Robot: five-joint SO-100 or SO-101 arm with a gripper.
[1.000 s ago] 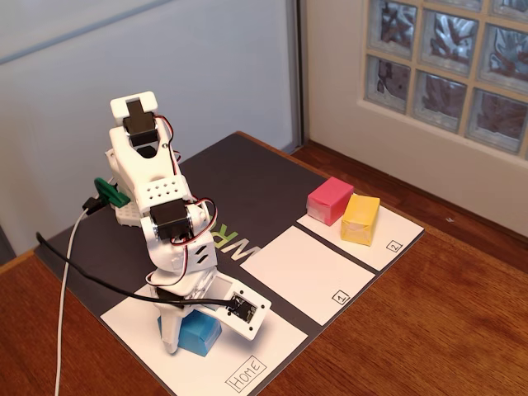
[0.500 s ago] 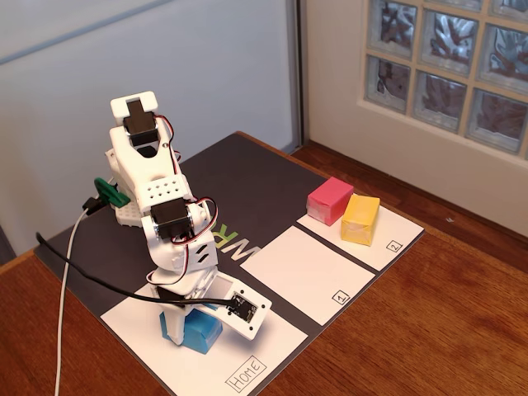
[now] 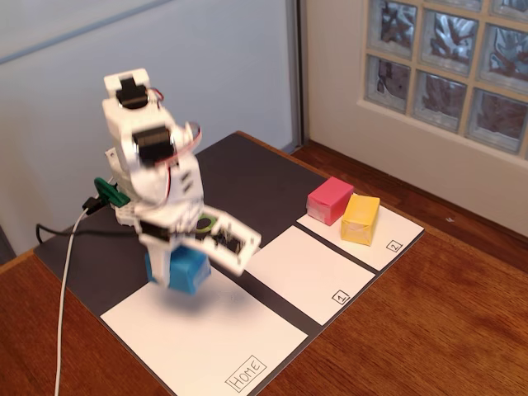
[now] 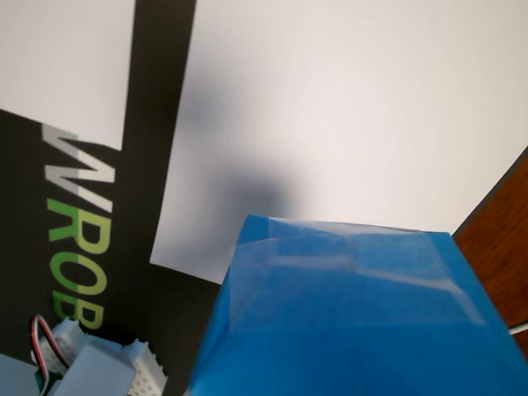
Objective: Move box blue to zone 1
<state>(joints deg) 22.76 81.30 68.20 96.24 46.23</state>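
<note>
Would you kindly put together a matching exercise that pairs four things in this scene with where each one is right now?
Things:
1. blue box
2. pink block
3. zone 1 panel
4. Home panel

Places:
A. bare, lying between the other two white panels
B. held in the end effector, lifted off the mat
C. on the white panel marked 2, beside the yellow block
D. nearest the front edge of the mat, with nothing resting on it

Pairs: 1-B, 2-C, 3-A, 4-D
</note>
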